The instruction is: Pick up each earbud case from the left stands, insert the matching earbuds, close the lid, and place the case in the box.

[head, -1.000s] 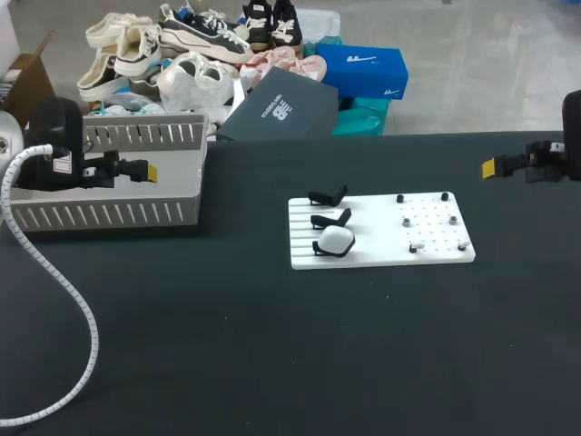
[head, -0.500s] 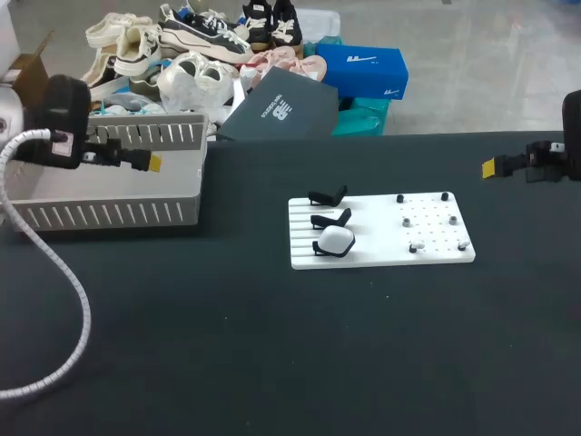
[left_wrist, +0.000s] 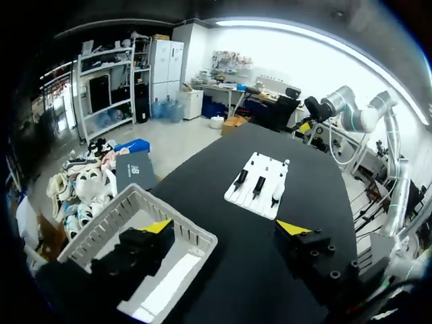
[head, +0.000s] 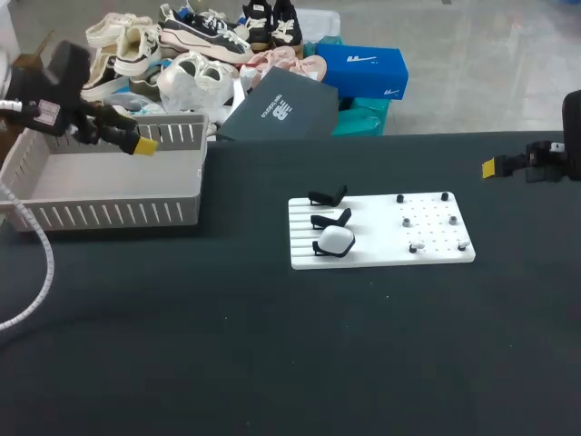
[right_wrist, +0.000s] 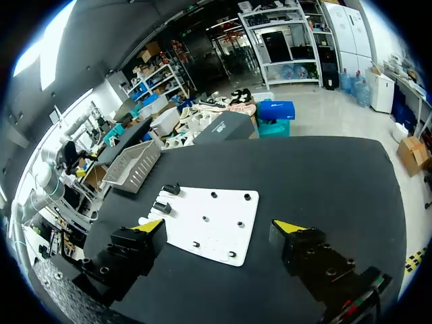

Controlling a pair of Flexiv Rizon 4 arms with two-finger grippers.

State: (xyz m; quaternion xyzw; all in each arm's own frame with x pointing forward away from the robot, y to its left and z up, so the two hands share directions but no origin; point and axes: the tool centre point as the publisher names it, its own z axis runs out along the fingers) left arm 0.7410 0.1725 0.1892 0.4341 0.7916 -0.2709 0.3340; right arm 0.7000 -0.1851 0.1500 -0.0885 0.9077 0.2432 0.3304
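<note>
Head view: black table (head: pixel 272 363) carries white board (head: pixel 381 245), grey box (head: pixel 109 195) at left. Left gripper (left_wrist: pixel 226 227) and right gripper (right_wrist: pixel 219 225) gape wide, empty.

The left gripper (left_wrist: pixel 226 227) and right gripper (right_wrist: pixel 218 225) are black with yellow tips (round screw holes show); a white ribbed cable (head: pixel 45 256) follows the left arm (head: pixel 54 82).

Robotics lab or test workshop, judging by the set-up. Wide matte black desk (head: pixel 272 363) laid out as a test bench, flanked by a dark robot arm at the left (head: pixel 54 77) trailing a white ribbed cable (head: pixel 45 263) and a second dark arm at the right (head: pixel 570 132), both ending in yellow-tipped fingers (head: pixel 145 144). Near the middle, a flat white fixture board (head: pixel 381 256) fitted with small black stands (head: pixel 329 195) and rows of pegs (head: pixel 406 221). At the far left, a grey slotted plastic box (head: pixel 109 213).
</note>
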